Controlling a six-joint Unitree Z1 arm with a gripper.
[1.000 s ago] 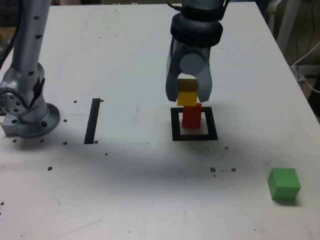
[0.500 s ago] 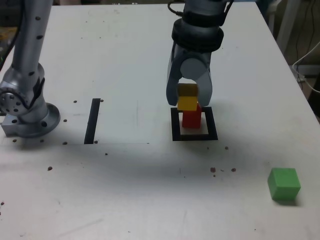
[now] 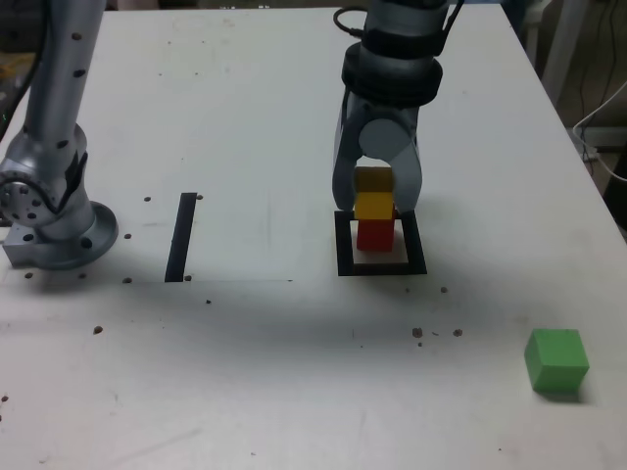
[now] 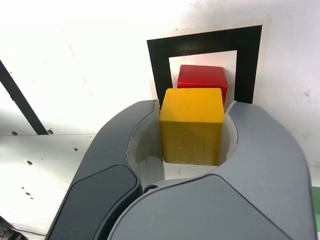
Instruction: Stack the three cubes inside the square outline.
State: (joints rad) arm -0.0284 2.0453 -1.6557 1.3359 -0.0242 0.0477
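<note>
Beyond the far edge: dim room clutter, a pale frame and a trailing cable at the exterior view's right, too dark to name further. Broad white matte surface (image 3: 245, 117), lightly scuffed and dotted with small dark specks. Bolted at the exterior view's left, the silver perforated arm base (image 3: 49, 211). Near it, a straight black tape strip (image 3: 180, 237), no part of the job.

Hanging over the middle, the grey two-fingered gripper (image 3: 377, 201), pointed down and clenched on the small matte yellow cube (image 3: 373, 206), one finger on each side face. Held so to leave the cube's underside free for setting down. Under it, inside the flat black square tape outline (image 3: 381, 268), the small matte red cube (image 3: 373, 234), placed there as the stack's foot. Yellow looks to touch red's top, or nearly; contact cannot be settled. In the wrist view, yellow (image 4: 191, 125) sits slightly off red (image 4: 202, 81), so a small skew seems likely.

Well apart, near the front at the exterior view's right, the small matte green cube (image 3: 556, 361), alone and untouched, presumably last to go on.
</note>
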